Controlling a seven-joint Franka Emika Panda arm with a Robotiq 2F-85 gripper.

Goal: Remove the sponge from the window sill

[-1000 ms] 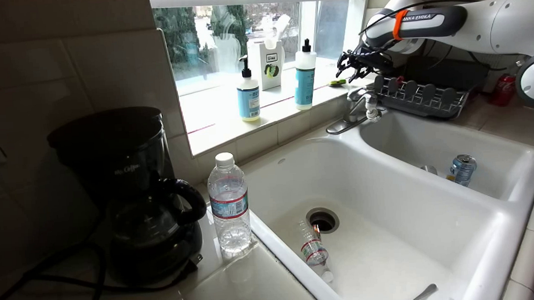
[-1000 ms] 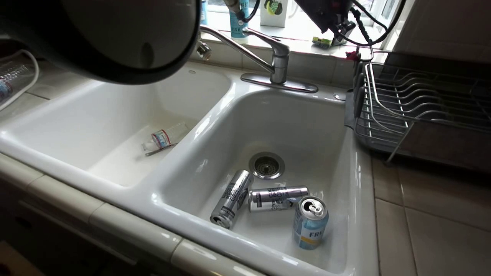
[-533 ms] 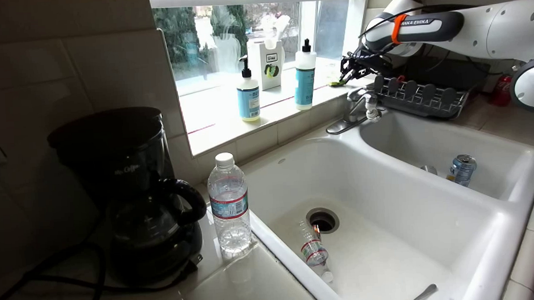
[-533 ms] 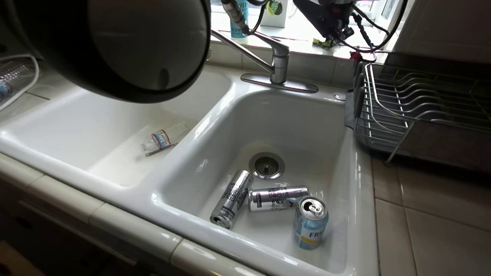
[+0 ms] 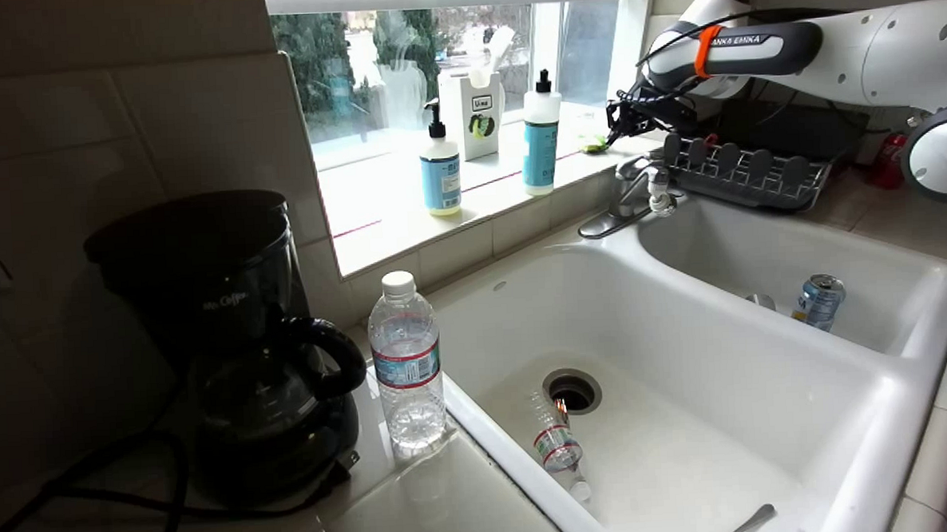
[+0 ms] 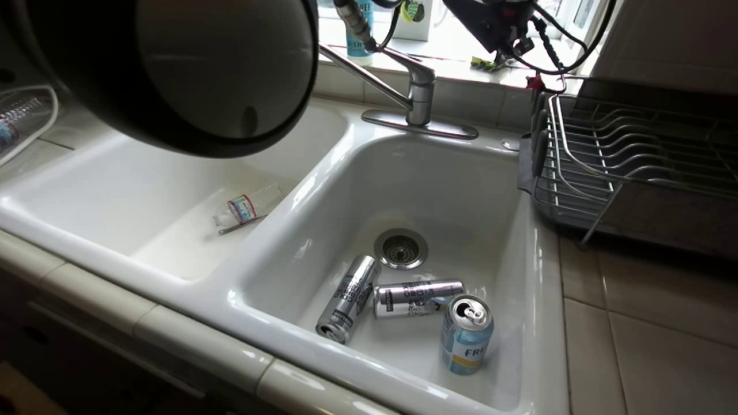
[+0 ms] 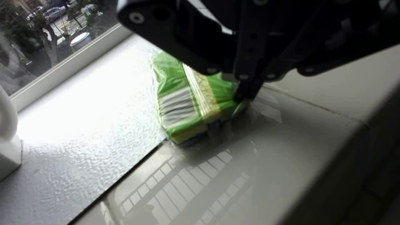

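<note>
The sponge [image 7: 190, 100] lies in a green and yellow wrapper with a barcode, at the far end of the pale window sill [image 7: 103, 131]. It also shows small in both exterior views, as a green patch [image 5: 594, 145] and a yellow-green block [image 6: 483, 63]. My gripper [image 7: 245, 95] has its fingers together at the sponge's edge. Green folds of the wrapper run to the fingertips, so a corner of it seems pinched. The black finger linkage hides part of the sponge in the wrist view.
Two blue soap bottles [image 5: 441, 171] and a white carton [image 5: 480, 130] stand farther along the sill. Below are the faucet [image 6: 424, 98] and the double sink [image 6: 450, 167] with cans in it. A dish rack [image 6: 611, 144] is close to the arm.
My gripper has come down to the sponge and its fingers have closed at the edge. The sponge now looks slightly tilted and more of its green face shows.
</note>
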